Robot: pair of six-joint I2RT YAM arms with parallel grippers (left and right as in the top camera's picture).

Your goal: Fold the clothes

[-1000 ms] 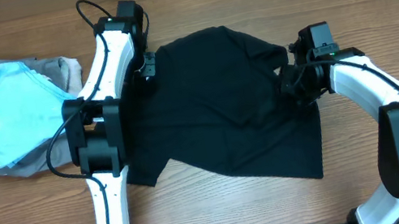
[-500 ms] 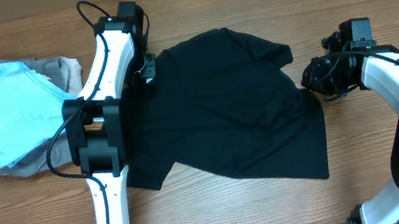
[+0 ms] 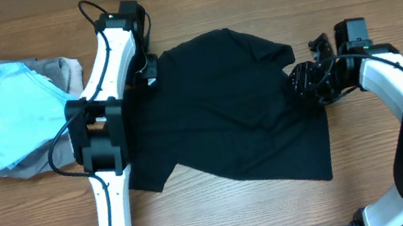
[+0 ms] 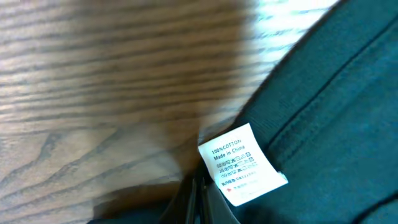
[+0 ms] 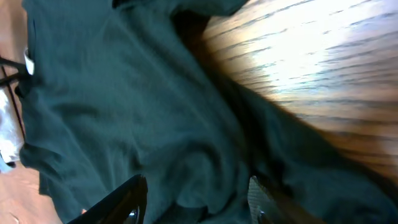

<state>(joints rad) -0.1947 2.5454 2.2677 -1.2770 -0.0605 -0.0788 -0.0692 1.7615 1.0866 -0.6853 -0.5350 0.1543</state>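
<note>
The white-shelled left arm and right arm are showing black joint housings; a thin black cable is looping off the left.

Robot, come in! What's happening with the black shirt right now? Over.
Left gripper shut on black T-shirt by its white tag. Right gripper open at the opposite edge. Shirt spread out, unfolded. Light blue garment apart, nothing blocking.

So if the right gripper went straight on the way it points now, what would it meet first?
The black T-shirt. The right gripper, jaws apart, points straight into its bunched fabric with nothing in between; how close it already sits to the cloth is unclear.
</note>
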